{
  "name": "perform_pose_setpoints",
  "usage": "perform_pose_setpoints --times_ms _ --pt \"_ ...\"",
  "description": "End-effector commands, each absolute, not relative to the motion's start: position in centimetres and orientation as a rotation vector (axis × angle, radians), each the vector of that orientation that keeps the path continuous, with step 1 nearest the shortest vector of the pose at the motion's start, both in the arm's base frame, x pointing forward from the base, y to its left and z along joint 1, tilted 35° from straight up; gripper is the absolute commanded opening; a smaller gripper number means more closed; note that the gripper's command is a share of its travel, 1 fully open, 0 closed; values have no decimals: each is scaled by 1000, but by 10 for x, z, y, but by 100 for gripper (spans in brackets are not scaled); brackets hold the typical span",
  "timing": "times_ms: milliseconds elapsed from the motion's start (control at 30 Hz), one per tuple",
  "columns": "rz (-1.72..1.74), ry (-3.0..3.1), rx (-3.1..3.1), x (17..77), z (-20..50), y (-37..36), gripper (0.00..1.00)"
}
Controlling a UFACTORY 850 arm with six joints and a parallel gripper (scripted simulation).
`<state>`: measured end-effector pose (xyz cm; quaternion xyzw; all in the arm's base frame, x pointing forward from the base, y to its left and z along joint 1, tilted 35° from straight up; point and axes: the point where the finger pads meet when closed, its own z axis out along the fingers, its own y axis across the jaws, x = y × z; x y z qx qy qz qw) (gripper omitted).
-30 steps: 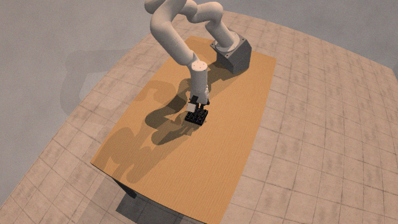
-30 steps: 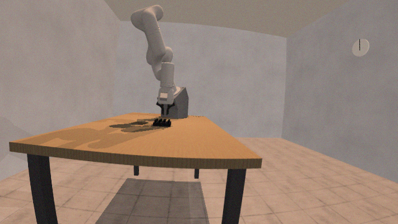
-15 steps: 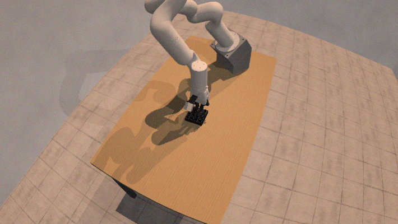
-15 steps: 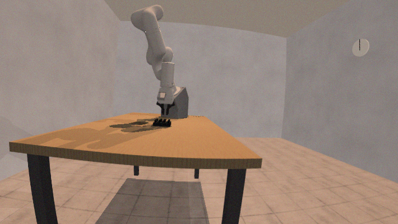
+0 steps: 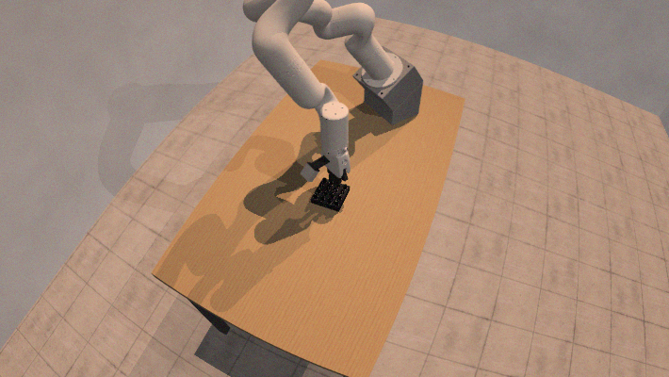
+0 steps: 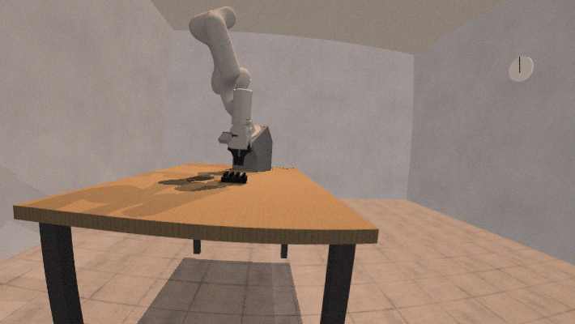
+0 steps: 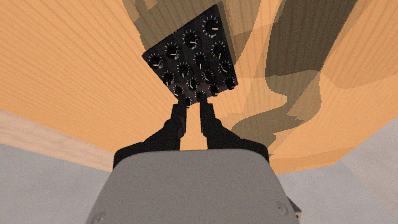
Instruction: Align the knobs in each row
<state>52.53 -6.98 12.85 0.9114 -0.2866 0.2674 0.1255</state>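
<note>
A wooden table (image 5: 386, 264) on dark legs carries two things. The knob box (image 5: 330, 194) sits near its centre — the arm's grey pedestal (image 5: 409, 101) stands at one o'clock from it.
</note>
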Motion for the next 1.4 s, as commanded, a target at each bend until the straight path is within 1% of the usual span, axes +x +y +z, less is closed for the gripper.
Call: perform_pose_setpoints --times_ms 0,67,100,567,633,667,1367 --pt "841 -1045 2618 525 130 -69 19" --pt "841 -1045 2618 525 130 -69 19" --pt "858 -1155 2592 525 131 -69 19" --pt "919 -1652 2419 523 135 -67 19" --pt "919 -1652 2419 523 135 -67 19" --pt "930 -1759 2370 523 136 -67 19" --pt "964 -2436 1927 521 141 -64 19"
